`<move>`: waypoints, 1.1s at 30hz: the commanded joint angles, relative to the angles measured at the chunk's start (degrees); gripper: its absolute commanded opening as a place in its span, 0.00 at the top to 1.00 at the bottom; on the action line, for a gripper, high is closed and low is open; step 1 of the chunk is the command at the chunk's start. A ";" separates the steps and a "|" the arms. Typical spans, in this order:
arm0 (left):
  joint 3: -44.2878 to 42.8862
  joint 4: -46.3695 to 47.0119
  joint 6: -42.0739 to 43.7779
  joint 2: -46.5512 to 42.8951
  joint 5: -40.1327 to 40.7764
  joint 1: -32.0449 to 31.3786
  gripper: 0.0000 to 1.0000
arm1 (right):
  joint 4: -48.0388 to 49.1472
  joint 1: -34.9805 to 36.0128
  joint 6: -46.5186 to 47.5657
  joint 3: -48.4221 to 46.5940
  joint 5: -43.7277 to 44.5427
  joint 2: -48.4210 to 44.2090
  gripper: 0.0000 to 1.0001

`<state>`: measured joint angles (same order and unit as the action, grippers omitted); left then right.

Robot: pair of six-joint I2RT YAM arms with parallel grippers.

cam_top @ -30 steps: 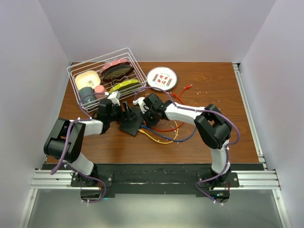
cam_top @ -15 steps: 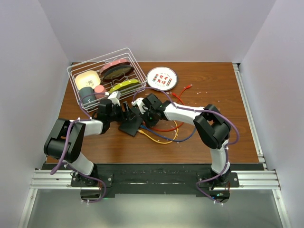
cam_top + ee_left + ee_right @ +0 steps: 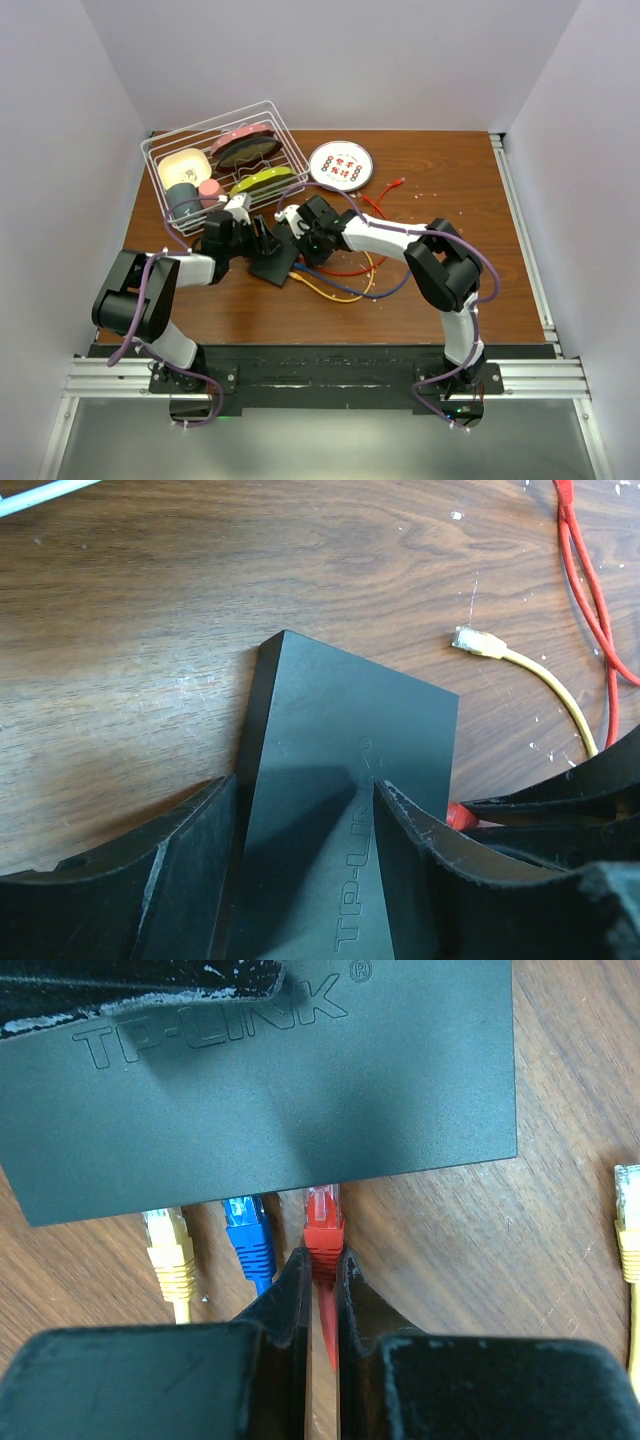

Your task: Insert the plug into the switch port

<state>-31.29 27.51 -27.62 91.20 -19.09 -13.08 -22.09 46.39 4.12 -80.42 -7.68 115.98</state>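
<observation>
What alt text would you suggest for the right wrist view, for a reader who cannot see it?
The right gripper holds a red plug at the port edge of a black TP-LINK switch, beside a blue plug and a yellow plug. A second yellow plug lies loose on the wooden table at the right.

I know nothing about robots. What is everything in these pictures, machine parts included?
matte-black flat switch box: one, black, table centre, between left gripper's closing fingers
red plug: one, red, at switch's socket edge, pinched by right gripper
blue plug: one, blue, beside red
yellow plugs: two, yellow; one beside blue, one loose
cable tangle: red, yellow, blue, right of switch
white wire rack: one, back left, holding dishes
round patterned white plate: one, back centre
wooden table: one, brown
left gripper, right gripper: two, black
</observation>
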 commanded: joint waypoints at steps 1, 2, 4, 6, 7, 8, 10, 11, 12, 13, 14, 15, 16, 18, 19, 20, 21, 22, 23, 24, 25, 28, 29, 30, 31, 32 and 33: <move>1.14 2.64 0.72 0.30 -4.99 -0.37 0.40 | 4.16 0.54 0.97 -3.95 -2.95 0.65 1.00; 1.32 2.81 0.72 0.47 -5.16 -0.37 0.40 | 4.07 0.54 1.15 -4.21 -3.13 0.65 1.00; 1.58 3.17 0.81 0.65 -5.52 -0.37 0.41 | 3.37 0.54 1.68 -5.18 -3.65 1.17 1.00; 1.58 3.34 0.81 0.91 -5.95 -0.37 0.41 | 2.58 0.54 2.03 -6.32 -3.92 1.35 1.00; 1.67 3.52 0.81 1.00 -6.22 -0.37 0.41 | 2.40 0.54 2.21 -6.59 -4.01 1.44 1.00; 1.76 3.87 0.81 1.17 -6.31 -0.37 0.41 | 2.40 0.63 2.30 -6.68 -4.27 1.35 1.00; 1.76 3.96 0.81 1.17 -6.75 -0.37 0.42 | 2.75 0.54 2.56 -6.59 -4.53 1.18 1.00; 1.93 4.39 0.72 1.26 -6.83 -0.37 0.42 | 2.84 0.63 2.56 -6.59 -4.80 0.91 1.00; 1.93 4.48 0.72 1.26 -7.27 -0.45 0.43 | 2.93 0.54 2.65 -6.59 -4.88 0.91 1.00; 2.02 4.75 0.72 1.26 -7.45 -0.45 0.44 | 3.27 0.54 2.73 -6.50 -5.15 0.82 1.00; 2.11 4.84 0.63 1.26 -7.54 -0.45 0.44 | 3.36 0.54 2.74 -6.76 -5.58 0.91 1.00; 2.20 4.92 0.72 1.26 -7.80 -0.45 0.44 | 3.37 0.54 2.82 -6.76 -5.85 0.91 1.00; 2.28 5.01 0.72 1.26 -7.80 -0.54 0.44 | 3.45 0.54 2.82 -6.85 -5.94 1.08 1.00; 2.37 5.10 0.72 1.26 -7.98 -0.54 0.44 | 3.63 0.63 2.82 -7.29 -6.38 1.17 1.00; 2.46 5.10 0.81 1.26 -8.07 -0.54 0.45 | 3.80 0.54 2.82 -7.47 -6.55 1.17 1.00; 2.55 5.27 0.72 1.26 -8.07 -0.63 0.45 | 3.98 0.63 2.82 -7.82 -6.90 1.26 1.00; 2.72 5.36 0.72 1.26 -8.24 -0.63 0.45 | 3.98 0.63 2.91 -8.08 -7.08 1.18 1.00; 2.81 5.36 0.72 1.26 -8.15 -0.72 0.46 | 4.07 0.63 3.00 -8.26 -7.26 1.17 1.00; 2.72 5.45 0.72 1.26 -8.15 -0.80 0.46 | 4.16 0.63 3.09 -8.78 -7.43 1.26 1.00; 2.72 5.45 0.63 1.35 -8.24 -0.89 0.46 | 4.24 0.63 3.09 -9.05 -7.78 1.26 1.00; 2.72 5.54 0.63 1.35 -8.24 -0.98 0.46 | 4.24 0.63 3.35 -9.31 -7.96 1.44 1.00; 2.81 5.63 0.55 1.44 -8.33 -1.24 0.47 | 4.59 0.72 3.44 -10.45 -8.57 1.88 1.00; 2.99 5.80 0.55 1.53 -8.33 -1.33 0.47 | 4.86 0.63 3.44 -10.72 -8.66 1.96 1.00; 2.99 5.80 0.55 1.44 -8.50 -1.42 0.47 | 5.12 0.63 3.35 -10.81 -8.66 2.05 1.00; 2.99 5.89 0.55 1.53 -8.59 -1.51 0.48 | 5.73 0.63 3.35 -10.81 -8.84 2.31 1.00; 2.99 5.89 0.55 1.35 -8.59 -1.51 0.48 | 6.09 0.63 3.26 -10.81 -8.84 2.40 1.00; 3.07 5.89 0.55 1.35 -8.68 -1.60 0.48 | 6.35 0.63 3.26 -10.89 -9.01 2.40 1.00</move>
<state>-29.15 32.18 -25.87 91.96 -19.53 -12.69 -28.01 46.13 6.70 -86.35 -11.68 118.89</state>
